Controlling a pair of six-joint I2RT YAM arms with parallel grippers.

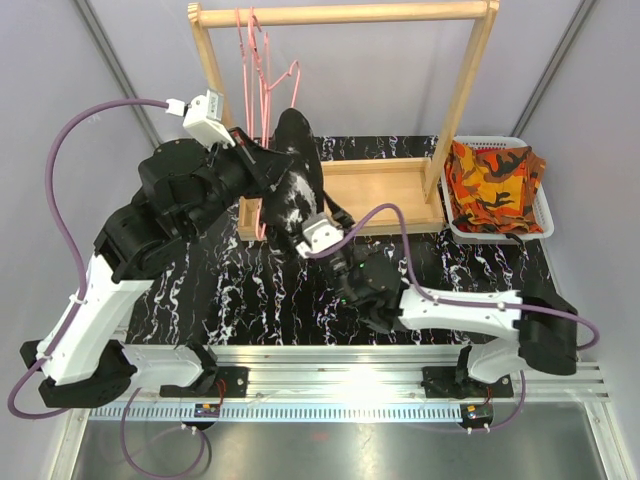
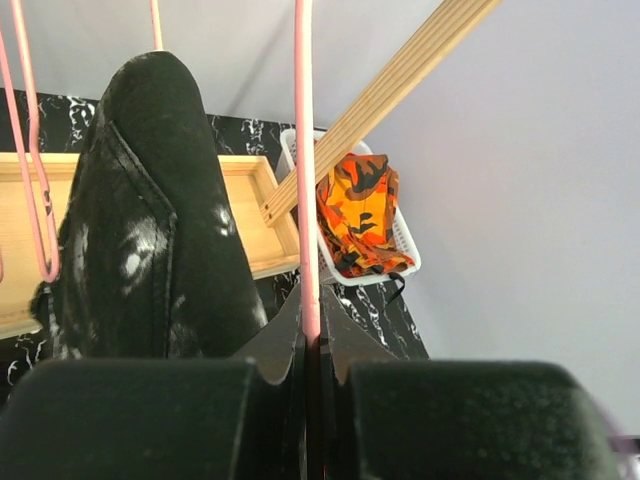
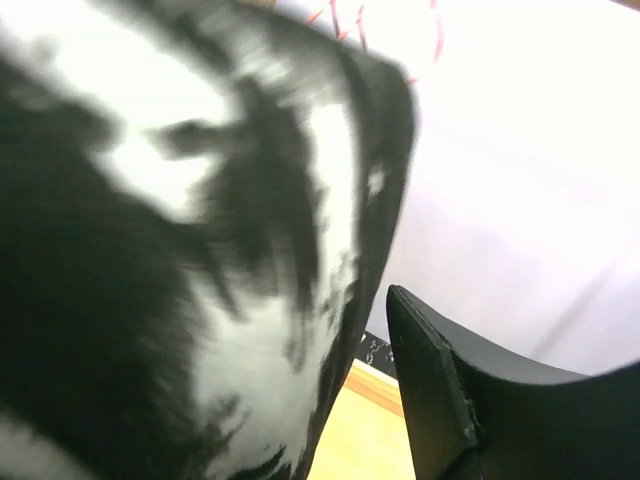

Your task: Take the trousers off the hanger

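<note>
Black white-speckled cloth trousers (image 1: 292,180) draped on pink wire hanger (image 2: 303,150), below wooden rack (image 1: 340,13) top bar. Left gripper (image 2: 310,350) clenched on hanger wire. Right gripper (image 1: 308,212) at trouser edge; grasp unclear, view blurred. Suggest: seat cloth deep between jaws, pull away from rack, hold hanger steady.

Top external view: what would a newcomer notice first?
The black white-speckled trousers hang on a pink hanger below the wooden rack, mid-table. The left gripper has its jaws shut on that hanger's wire. At far right, orange camouflage trousers lie bundled in a white basket.
</note>
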